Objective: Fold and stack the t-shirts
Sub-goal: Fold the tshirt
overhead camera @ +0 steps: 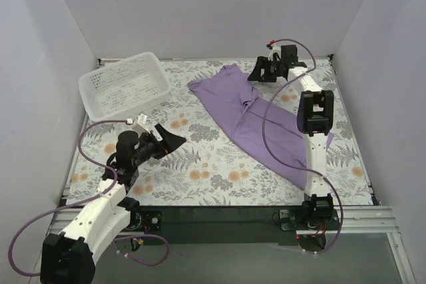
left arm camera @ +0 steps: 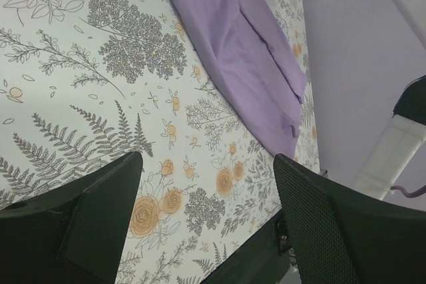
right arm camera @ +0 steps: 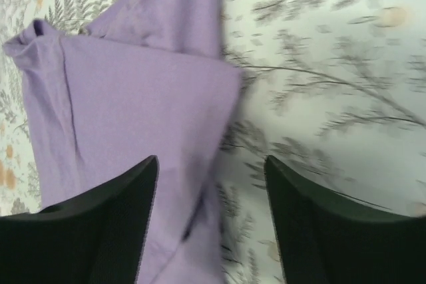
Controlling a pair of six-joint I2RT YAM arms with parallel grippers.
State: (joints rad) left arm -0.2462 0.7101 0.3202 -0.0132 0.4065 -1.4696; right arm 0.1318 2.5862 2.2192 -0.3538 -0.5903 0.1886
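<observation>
One purple t-shirt [overhead camera: 256, 118] lies loosely spread on the floral table, running from the back centre toward the near right. It also shows in the left wrist view [left arm camera: 246, 44] and in the right wrist view [right arm camera: 133, 91]. My right gripper [overhead camera: 261, 71] hangs open above the shirt's far edge, holding nothing; its jaws straddle the cloth's edge [right arm camera: 212, 184]. My left gripper [overhead camera: 172, 142] is open and empty over bare table at the left, well short of the shirt; it appears in the left wrist view [left arm camera: 208, 191].
A white plastic basket [overhead camera: 124, 86] stands empty at the back left. White walls close in the table on three sides. The right arm's purple cable [overhead camera: 266, 124] loops over the shirt. The black front edge [overhead camera: 219, 214] lies near the arm bases.
</observation>
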